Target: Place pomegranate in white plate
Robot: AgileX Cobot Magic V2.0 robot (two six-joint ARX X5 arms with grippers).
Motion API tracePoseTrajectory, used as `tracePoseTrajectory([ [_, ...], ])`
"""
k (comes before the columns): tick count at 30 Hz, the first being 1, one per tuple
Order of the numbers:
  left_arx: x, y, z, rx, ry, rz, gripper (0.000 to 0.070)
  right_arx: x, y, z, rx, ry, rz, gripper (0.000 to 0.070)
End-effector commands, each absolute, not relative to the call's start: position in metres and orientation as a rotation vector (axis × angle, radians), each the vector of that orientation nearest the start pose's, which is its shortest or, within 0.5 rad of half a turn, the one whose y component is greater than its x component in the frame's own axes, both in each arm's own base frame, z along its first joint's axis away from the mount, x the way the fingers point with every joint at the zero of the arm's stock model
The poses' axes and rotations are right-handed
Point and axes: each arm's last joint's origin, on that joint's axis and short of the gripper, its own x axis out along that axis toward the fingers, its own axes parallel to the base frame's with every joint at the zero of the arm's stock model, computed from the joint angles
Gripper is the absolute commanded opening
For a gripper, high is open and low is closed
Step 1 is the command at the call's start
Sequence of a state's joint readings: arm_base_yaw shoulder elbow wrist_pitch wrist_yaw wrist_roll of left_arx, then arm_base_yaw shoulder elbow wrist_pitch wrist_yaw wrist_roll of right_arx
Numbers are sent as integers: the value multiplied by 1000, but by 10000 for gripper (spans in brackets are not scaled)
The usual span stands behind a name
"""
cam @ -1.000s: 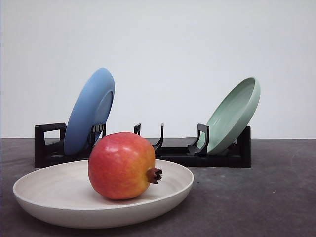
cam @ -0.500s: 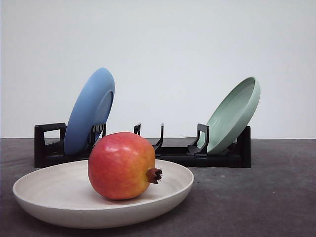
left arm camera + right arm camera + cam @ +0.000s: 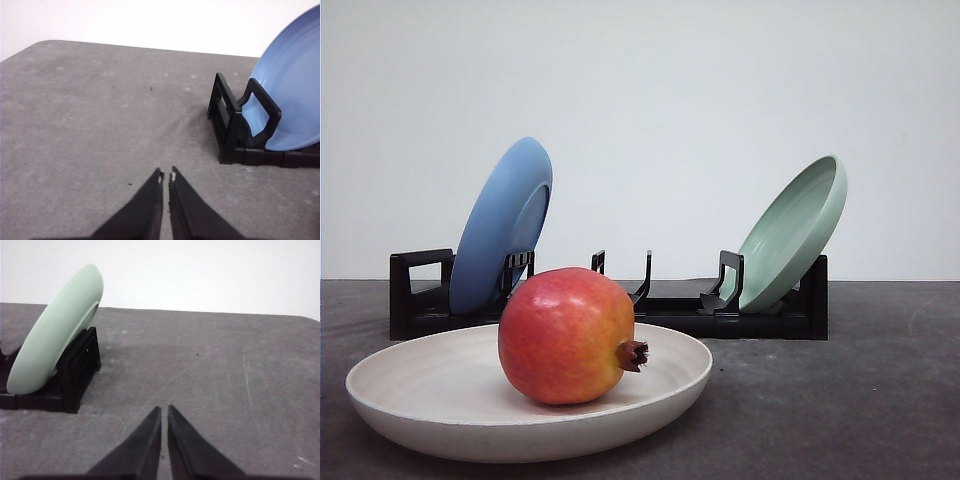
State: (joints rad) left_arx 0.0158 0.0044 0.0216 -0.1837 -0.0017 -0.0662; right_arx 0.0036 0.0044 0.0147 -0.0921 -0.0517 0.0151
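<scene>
The glossy red-to-orange round pomegranate (image 3: 566, 335) is seen lying in the wide shallow cream matte plate (image 3: 410, 400) on the grey bench (image 3: 840, 400), while a blue plate (image 3: 502, 224) and a pale green plate (image 3: 792, 232) are held tilted in the black slotted rack (image 3: 760, 318), and the left claw (image 3: 166, 178) and right claw (image 3: 164, 411) are both closed on nothing above bare bench.

black tapered gripper fingers (image 3: 150, 210)

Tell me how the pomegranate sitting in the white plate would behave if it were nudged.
The pomegranate is round and glossy, so it would probably roll rather than slide. Its crown nub points sideways, so it gives little steadying. The white plate has a raised rim, which would likely stop a gentle roll, though a firm push might carry it over.
</scene>
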Motion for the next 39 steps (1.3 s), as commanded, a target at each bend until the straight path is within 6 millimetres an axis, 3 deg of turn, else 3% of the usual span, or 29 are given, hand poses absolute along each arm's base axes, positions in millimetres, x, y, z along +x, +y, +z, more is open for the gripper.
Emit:
tracePoseTrajectory([
  [1,96,2,149,-55,178,25,0,97,2,159,28,75,53,20],
  [39,96,2,149,-55,178,25,0,97,2,159,28,75,52,21],
])
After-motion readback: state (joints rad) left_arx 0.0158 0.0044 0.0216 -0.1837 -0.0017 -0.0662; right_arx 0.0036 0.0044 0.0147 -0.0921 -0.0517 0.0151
